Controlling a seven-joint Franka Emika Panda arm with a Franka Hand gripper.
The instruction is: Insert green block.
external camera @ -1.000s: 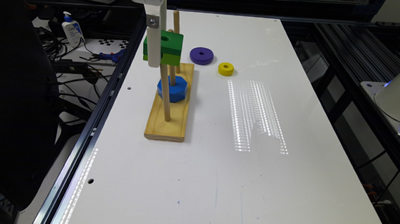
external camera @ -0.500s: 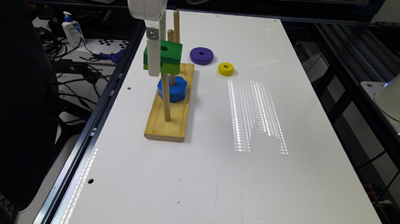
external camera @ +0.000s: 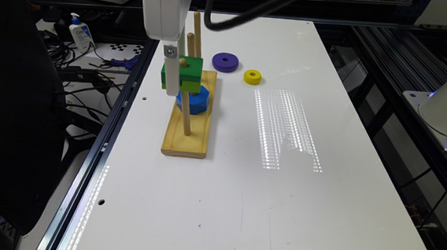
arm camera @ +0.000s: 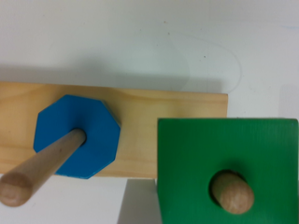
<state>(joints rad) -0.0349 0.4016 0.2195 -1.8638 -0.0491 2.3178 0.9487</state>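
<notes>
The green block point(external camera: 185, 73) hangs at the top of the nearest wooden peg point(external camera: 186, 116), and the peg's rounded tip point(arm camera: 232, 191) pokes up through its centre hole. My gripper point(external camera: 181, 84) comes down from above and is shut on the green block point(arm camera: 224, 158), one white finger lying against the side toward the exterior view's left. The peg stands in a wooden base point(external camera: 185, 140). A blue octagonal block point(external camera: 195, 101) sits low on the middle peg point(arm camera: 42, 168), resting on the base point(arm camera: 154, 112).
A purple ring point(external camera: 225, 62) and a yellow ring point(external camera: 252, 76) lie on the white table beyond the base, toward the exterior view's right. A third peg point(external camera: 197, 32) stands at the far end. The table edge runs close along the left.
The gripper has lowered the green block, and the near peg's tip now sticks out through the hole.
</notes>
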